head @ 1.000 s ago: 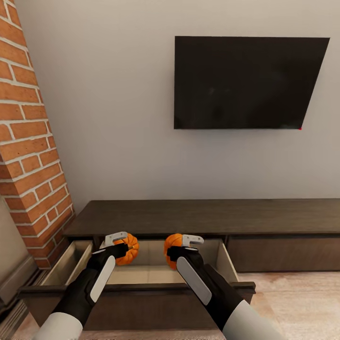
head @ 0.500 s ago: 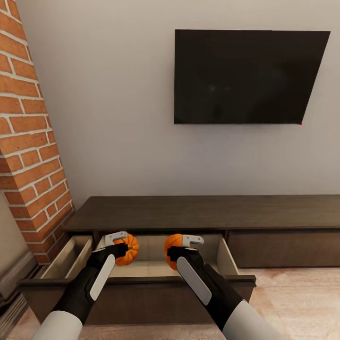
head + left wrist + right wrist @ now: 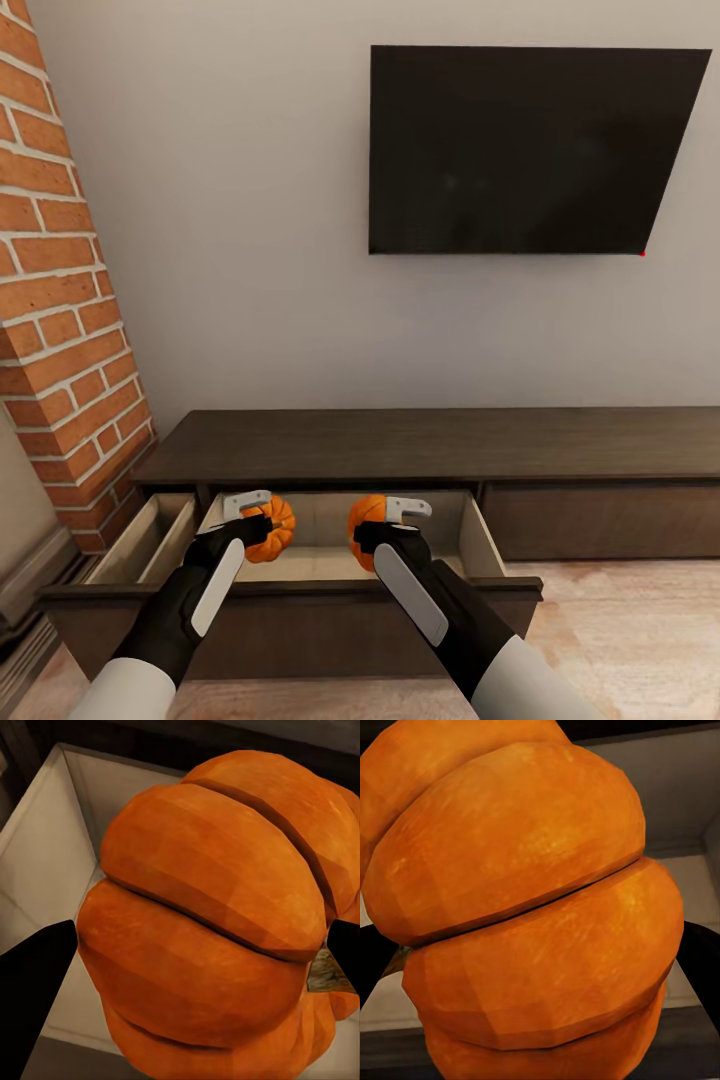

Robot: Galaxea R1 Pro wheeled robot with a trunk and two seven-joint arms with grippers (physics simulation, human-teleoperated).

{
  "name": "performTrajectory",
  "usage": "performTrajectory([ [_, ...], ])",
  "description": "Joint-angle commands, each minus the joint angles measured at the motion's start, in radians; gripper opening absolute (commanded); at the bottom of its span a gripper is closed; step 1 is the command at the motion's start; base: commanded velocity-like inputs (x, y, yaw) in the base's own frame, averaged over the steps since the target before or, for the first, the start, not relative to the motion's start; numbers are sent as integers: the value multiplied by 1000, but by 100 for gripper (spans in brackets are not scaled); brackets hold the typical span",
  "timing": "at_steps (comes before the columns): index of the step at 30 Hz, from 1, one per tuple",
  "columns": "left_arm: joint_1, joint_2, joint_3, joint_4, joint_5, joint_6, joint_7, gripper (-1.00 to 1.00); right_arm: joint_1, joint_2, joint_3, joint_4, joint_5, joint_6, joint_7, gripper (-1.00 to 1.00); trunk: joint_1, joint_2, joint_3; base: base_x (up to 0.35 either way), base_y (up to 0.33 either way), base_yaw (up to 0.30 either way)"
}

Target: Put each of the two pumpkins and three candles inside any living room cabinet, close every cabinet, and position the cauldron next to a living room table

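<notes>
— Pumpkins, where are they?
— Both hang over the open drawer [image 3: 330, 560] of the cabinet [image 3: 430, 445]. The left gripper [image 3: 262, 512] has its jaws pinching the left pumpkin [image 3: 272, 528]; the right gripper [image 3: 392, 522] has its jaws pinching the right pumpkin [image 3: 366, 520].
— And above the cabinet?
— A dark television [image 3: 520, 150] on the wall, with a brick column [image 3: 60, 300] at the cabinet's left end.
</notes>
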Motion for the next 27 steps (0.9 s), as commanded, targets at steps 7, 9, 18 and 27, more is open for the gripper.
performTrajectory([
  [7, -1, 0, -2, -1, 10, 2, 9, -100, -1, 0, 2, -1, -5, 0, -6, -100, 0, -1, -1, 121, 0, 0],
  [9, -1, 1, -2, -1, 10, 2, 9, -100, -1, 0, 2, -1, -5, -1, -6, -100, 0, -1, -1, 91, 0, 0],
  [18, -1, -1, -2, -1, 13, 6, 8, -100, -1, 0, 2, -1, -7, -8, -4, -100, 0, -1, -1, 86, 0, 0],
  [27, -2, -4, -6, -11, 11, 90, 8, -100, -1, 0, 2, 5, -7, -11, -2, -100, 1, -1, -9, 2, 0, 0],
])
